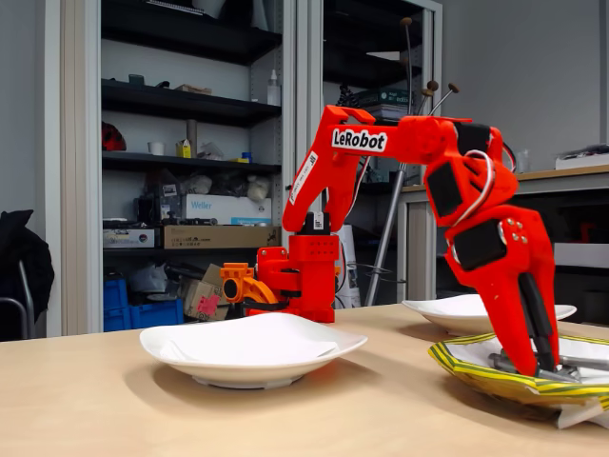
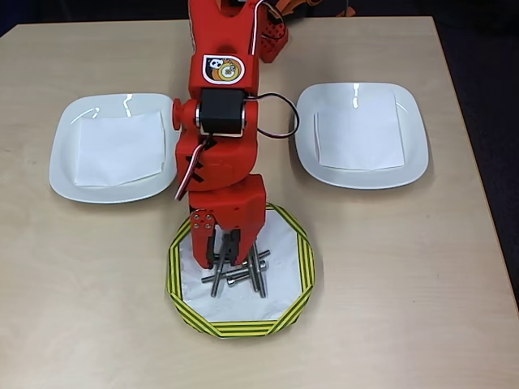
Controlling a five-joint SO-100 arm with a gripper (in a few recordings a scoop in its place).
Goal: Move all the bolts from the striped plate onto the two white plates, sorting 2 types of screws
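So in the wrist view, going left to right: the left white plate (image 2: pixel 113 146) has nothing on it but a paper sheet, the gripper (image 2: pixel 226 255) is down in the middle over the striped plate (image 2: pixel 302 267), and the right white plate (image 2: pixel 361 134) holds just paper too. The bolts (image 2: pixel 243 271) sit in a crossed heap right under and just ahead of the fingertips, most long axes running roughly along the arm's reach, a couple across it. The jaws look narrow, but honestly I can't tell if they're pinching anything.

A wooden table (image 2: pixel 405 284) stands before dark shelves (image 1: pixel 181 105) holding cardboard boxes (image 1: pixel 217 236).
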